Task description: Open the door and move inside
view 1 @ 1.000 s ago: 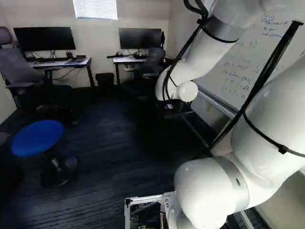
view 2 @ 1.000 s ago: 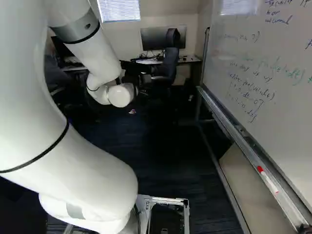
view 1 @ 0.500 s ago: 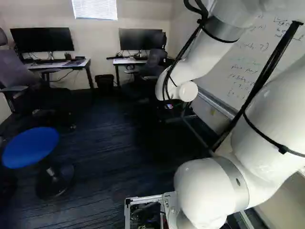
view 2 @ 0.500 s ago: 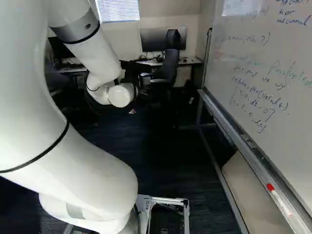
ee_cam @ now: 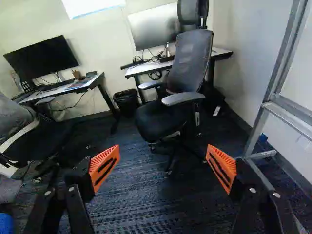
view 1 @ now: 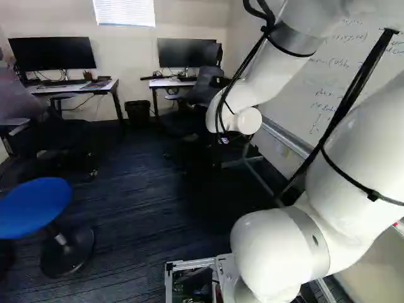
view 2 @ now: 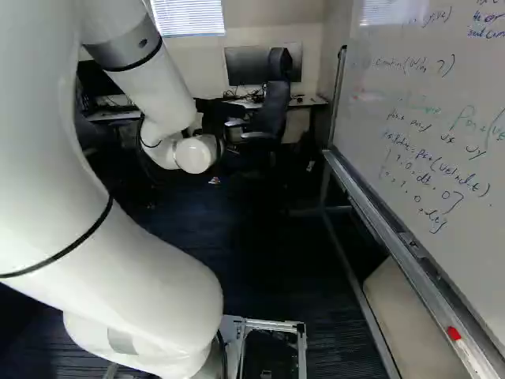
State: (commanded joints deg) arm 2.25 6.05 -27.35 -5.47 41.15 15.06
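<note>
With the door in no view, search slowly, your black, orange-padded gripper (ee_cam: 163,157) spread open, clearing the round blue stool (view 1: 31,205) at ten o'clock and the metal-framed whiteboard (view 2: 367,118) at two.

Handwriting in dark ink (view 2: 422,178) running across whiteboard (view 2: 473,260) at right. Higher line ending in "?)". Lower down, "vx vy" showing at end of one line. Below, bracketed rows reading "1, 0, dt, 0" and, under it, "1, 0, dt" after unclear start. Green writing (view 2: 465,118) showing between, starting with large "P", rest unclear. Remaining words looking too cramped or cut off for reading.
</note>
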